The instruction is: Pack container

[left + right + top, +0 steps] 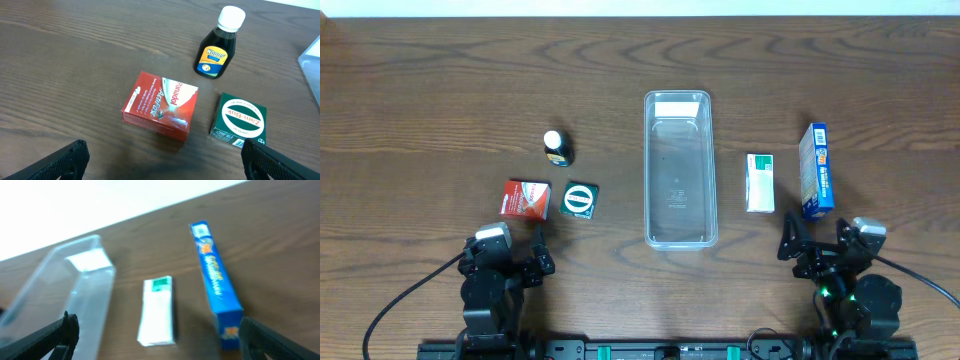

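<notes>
The clear container [678,235] lies lengthwise at the table's middle, with only a white label inside its far end; it also shows in the right wrist view [45,297]. Left of it are a red box [525,198] [160,105], a green box [580,200] [240,120] and a small dark bottle with a white cap [557,147] [217,47]. Right of it lie a white-and-green box [760,182] [159,311] and a long blue box [816,170] [215,282]. My left gripper [510,262] [162,162] is open and empty near the front edge. My right gripper [817,250] [160,340] is open and empty.
The dark wooden table [440,90] runs wide on both sides. Black cables trail from both grippers at the front edge. A pale wall or floor shows beyond the table's far edge in the right wrist view [75,205].
</notes>
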You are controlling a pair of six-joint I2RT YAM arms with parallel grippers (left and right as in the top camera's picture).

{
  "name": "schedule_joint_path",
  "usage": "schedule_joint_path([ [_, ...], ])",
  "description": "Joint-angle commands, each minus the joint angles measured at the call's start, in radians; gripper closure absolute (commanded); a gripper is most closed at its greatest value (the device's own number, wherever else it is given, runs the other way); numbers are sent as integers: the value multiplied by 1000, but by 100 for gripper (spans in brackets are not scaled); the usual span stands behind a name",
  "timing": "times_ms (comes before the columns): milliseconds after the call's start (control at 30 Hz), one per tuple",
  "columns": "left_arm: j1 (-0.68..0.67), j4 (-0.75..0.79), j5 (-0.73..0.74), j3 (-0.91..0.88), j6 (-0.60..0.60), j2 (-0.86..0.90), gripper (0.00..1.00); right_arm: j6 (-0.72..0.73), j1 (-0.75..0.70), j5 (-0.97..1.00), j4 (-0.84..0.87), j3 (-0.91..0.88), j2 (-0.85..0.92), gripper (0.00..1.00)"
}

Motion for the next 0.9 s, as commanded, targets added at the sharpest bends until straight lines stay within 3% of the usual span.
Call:
schedule_joint_path([
  [0, 5, 0, -2, -14, -9, -6, 2, 28, 9, -83, 7, 81, 76, 1],
  [200, 5, 0, -2, -14, -9, -6, 2, -38, 9, -35, -72, 375, 400, 1],
  [500, 5, 0, -2, -14, -9, -6, 2, -224, 9, -18, -433, 943, 1001, 1],
  [667, 5, 0, -2, -14, -9, -6, 2, -222, 9, -31, -465, 1019, 1179, 1],
  [867, 5, 0, -2, -14, -9, -6, 2, -40, 7, 224, -486, 1019, 1349, 5],
])
